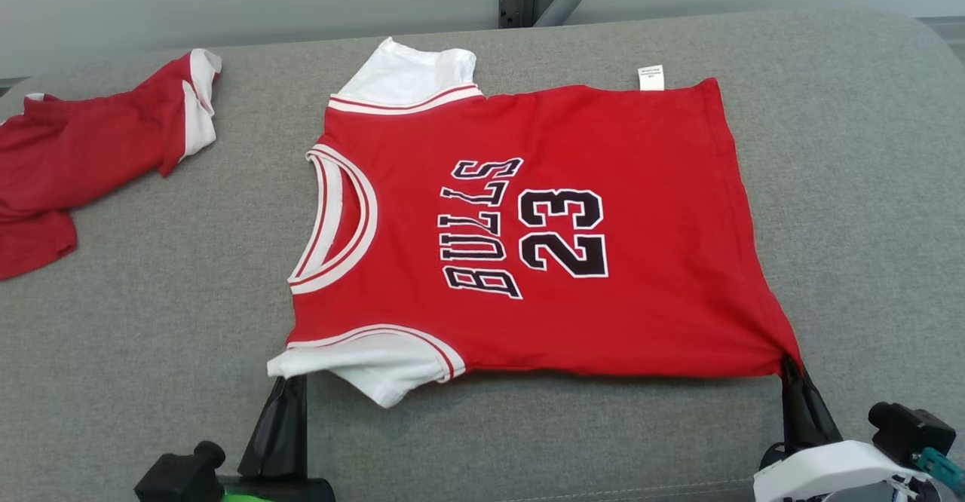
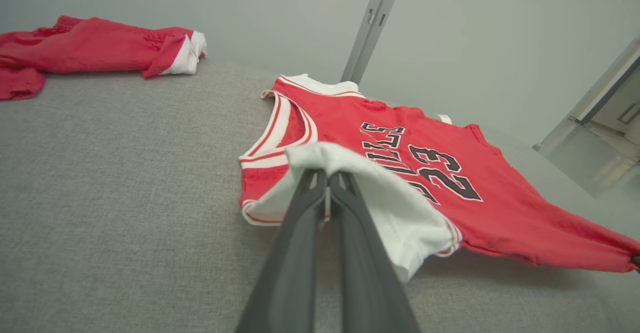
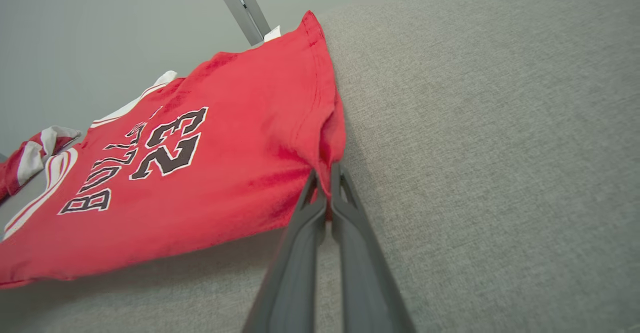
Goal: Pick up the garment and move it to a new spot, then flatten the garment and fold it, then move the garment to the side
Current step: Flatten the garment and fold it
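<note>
Left gripper: you have it clamped on the near white sleeve, tips tucked under the cloth.
Right gripper: closed on the near hem corner, drawing it to a point.
Why so: likely the two pinches hold the near edge taut, ready for flattening or folding.
Jersey: face up on the grey pad, neck toward the robot's left.
Hard to tell: whether each pinch catches one layer or both.
Far left: second red garment, crumpled and cut off by the frame edge.
</note>
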You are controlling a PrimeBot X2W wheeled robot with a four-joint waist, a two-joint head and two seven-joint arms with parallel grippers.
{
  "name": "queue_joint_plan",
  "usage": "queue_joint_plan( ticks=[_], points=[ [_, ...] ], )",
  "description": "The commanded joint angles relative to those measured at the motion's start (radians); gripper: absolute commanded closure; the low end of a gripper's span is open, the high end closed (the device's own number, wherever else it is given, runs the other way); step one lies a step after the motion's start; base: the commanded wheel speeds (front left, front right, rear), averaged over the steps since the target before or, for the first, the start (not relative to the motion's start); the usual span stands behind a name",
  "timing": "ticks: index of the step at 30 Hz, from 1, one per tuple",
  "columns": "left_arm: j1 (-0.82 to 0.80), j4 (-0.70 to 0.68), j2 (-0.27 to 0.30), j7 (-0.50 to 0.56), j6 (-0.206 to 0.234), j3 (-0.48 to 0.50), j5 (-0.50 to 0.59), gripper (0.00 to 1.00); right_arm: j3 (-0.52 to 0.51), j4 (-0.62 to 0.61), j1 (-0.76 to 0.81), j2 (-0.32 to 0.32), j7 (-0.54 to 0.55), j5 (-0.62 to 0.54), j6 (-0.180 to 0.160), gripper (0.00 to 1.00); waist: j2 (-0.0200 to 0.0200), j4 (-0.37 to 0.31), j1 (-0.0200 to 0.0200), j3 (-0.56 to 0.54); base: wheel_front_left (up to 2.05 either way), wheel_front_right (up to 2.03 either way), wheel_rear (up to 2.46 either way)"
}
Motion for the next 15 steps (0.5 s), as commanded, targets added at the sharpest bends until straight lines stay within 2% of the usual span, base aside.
queue_joint_plan(
  ticks=[1, 8, 15],
  points=[
    [-0.033, 0.016, 0.013, -0.003, -0.004, -0.008, 0.001, 1.00, 0.001, 0.015, -0.024, -0.003, -0.003, 0.007, -0.001, 1.00, -0.0001, 0.002, 0.0001, 0.001, 0.00, 0.00, 0.00],
    [-0.221, 0.147, 0.029, -0.003, -0.004, -0.044, -0.008, 1.00, -0.015, 0.082, -0.133, -0.003, -0.003, 0.004, -0.001, 1.00, -0.0001, 0.006, 0.0001, 0.024, 0.00, 0.00, 0.00],
    [-0.422, 0.323, 0.005, -0.003, -0.004, -0.032, -0.010, 1.00, 0.000, 0.176, -0.272, -0.003, -0.003, 0.006, -0.001, 1.00, -0.0001, -0.010, 0.0001, 0.070, 0.00, 0.00, 0.00]
  ],
)
